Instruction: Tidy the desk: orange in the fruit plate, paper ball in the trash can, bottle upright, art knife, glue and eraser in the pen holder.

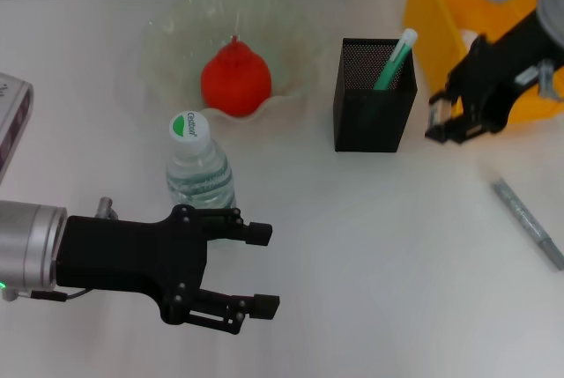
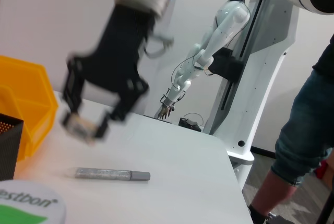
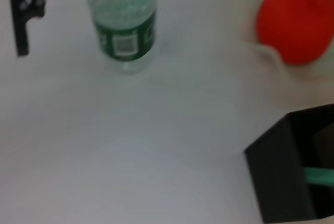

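Two pincers are showing, and only the right pincer (image 1: 446, 128) looks to be working: it is hanging above the white tabletop (image 1: 370, 246) between the tall square black mesh pen holder (image 1: 374, 105) and the bright yellow rectangular plastic trash can (image 1: 441, 17), its jaws pinching a tiny beige-tan rectangular eraser (image 2: 79, 125), which the left wrist view is showing most plainly. I judge the step in hand to be carrying that eraser to the pen holder. The next move is calling for a short travel toward the holder's open mouth, lining up above it beside the green-and-white stick already leaning inside, then letting go.

The left pincer (image 1: 257, 270) is sitting low and near, jaws spread wide and gripping nothing, just beside the clear plastic bottle (image 1: 199, 169) with the dark green label, which is standing upright. The lumpy red-orange orange (image 1: 235, 77) is lying in the pale green translucent scalloped fruit plate (image 1: 291, 34). A grey, speckled pen-like tool (image 1: 527, 222), possibly the art knife, is lying on the tabletop well apart from the holder.

A white paper ball is partly showing inside the trash can. The green stick's identity is uncertain.
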Robot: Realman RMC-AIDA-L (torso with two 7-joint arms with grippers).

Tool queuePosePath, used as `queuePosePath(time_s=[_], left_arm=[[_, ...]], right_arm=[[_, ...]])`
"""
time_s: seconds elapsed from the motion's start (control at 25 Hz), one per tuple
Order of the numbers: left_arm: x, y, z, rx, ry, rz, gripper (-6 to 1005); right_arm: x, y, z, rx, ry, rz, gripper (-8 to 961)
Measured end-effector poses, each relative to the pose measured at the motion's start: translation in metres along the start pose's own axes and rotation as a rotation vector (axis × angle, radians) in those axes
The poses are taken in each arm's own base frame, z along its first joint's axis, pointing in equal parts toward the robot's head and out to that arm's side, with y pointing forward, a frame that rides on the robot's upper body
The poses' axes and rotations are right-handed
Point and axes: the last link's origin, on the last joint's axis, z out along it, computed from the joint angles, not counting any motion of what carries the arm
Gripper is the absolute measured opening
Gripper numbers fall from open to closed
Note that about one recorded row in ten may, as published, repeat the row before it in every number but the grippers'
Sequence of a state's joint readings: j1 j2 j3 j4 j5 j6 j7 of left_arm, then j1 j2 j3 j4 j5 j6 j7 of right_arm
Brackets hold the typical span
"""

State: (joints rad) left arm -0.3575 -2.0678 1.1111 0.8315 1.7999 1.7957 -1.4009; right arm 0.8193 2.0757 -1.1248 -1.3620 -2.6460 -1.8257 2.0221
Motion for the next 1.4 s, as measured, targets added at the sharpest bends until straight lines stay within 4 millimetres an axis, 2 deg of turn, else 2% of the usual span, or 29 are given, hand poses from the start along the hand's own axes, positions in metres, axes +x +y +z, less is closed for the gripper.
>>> queuePosePath(time_s=[0.12, 0.2, 0.4, 0.56, 1.0, 1.08, 1.2, 1.4], left_arm=[[0.000, 0.000, 0.000, 0.000, 0.000, 0.000, 846], [0.002, 0.000, 0.001, -0.009, 0.000, 0.005, 846], [0.003, -0.001, 0.003, -0.015, 0.000, 0.008, 846], [0.004, -0.001, 0.003, -0.017, 0.000, 0.008, 846], [0.005, -0.001, 0.004, -0.020, 0.001, 0.012, 846], [0.004, -0.001, 0.004, -0.019, 0.002, 0.010, 846], [0.004, -0.001, 0.004, -0.019, 0.004, 0.009, 846], [0.004, -0.001, 0.004, -0.016, 0.013, 0.016, 846]], right_arm=[[-0.011, -0.012, -0.016, 0.080, -0.042, 0.025, 447], [-0.020, -0.020, -0.017, 0.117, -0.046, 0.033, 454], [-0.032, -0.036, 0.005, 0.159, -0.026, 0.056, 470], [-0.040, -0.040, 0.021, 0.146, -0.019, 0.062, 483], [-0.049, -0.038, 0.030, 0.137, -0.022, 0.057, 518], [-0.049, -0.037, 0.027, 0.139, -0.032, 0.065, 534], [-0.048, -0.034, 0.011, 0.158, -0.058, 0.097, 575], [-0.031, -0.014, -0.034, 0.221, -0.077, 0.225, 601]])
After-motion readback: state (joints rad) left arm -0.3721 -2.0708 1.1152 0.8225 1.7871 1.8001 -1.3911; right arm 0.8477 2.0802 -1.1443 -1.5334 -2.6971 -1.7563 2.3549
